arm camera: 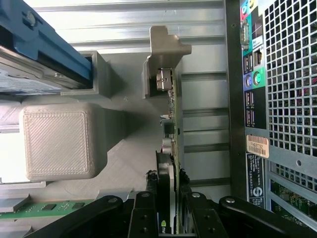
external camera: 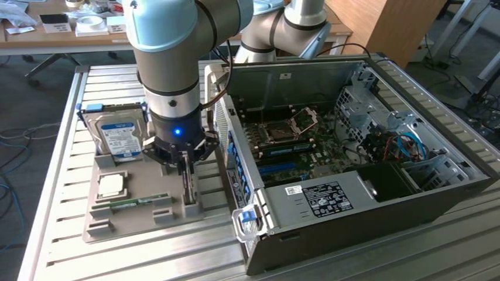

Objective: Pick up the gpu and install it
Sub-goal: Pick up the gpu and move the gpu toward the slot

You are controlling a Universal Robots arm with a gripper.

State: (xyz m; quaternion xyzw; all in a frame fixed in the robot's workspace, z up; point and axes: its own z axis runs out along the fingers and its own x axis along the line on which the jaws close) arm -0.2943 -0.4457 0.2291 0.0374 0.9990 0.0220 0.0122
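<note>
- Grasping is judged to be the step in hand. The gripper [external camera: 181, 157] on the grey and blue robot arm is lowered over the gpu [arm camera: 167, 178], a thin, flat, dark circuit card. Its black fingers [arm camera: 144, 218] are set one against each face and appear clamped on the card.
- The gpu is seated in a narrow slot of the grey printed plastic holder [external camera: 144, 178], which lies on the slatted aluminium tabletop [external camera: 117, 257] just beside the open dark computer case [external camera: 367, 228]. The card is not yet lifted, and nothing of the installing is seen to be done.
- The card is stood on one long edge, with its faces upright. Its long axis is laid flat along the tabletop and runs roughly parallel to the perforated rear panel of the case.
- The silver metal end bracket [arm camera: 166, 52] is pointed toward the end of the holder where the silver hard drive with the blue-white label [external camera: 117, 134] is stood. It points away from the end where the slim green memory stick [external camera: 140, 202] is laid.
- A black bulge, taken to be the fan, is seen on the face turned away from the case, though this cannot be told with certainty.
- For any move from here, a firm and even hold on both faces is called for, as judged. A path kept straight along the slot walls is also needed, so that the card is not twisted or jammed. Clearance from the rear panel close by has to be kept as well.
</note>
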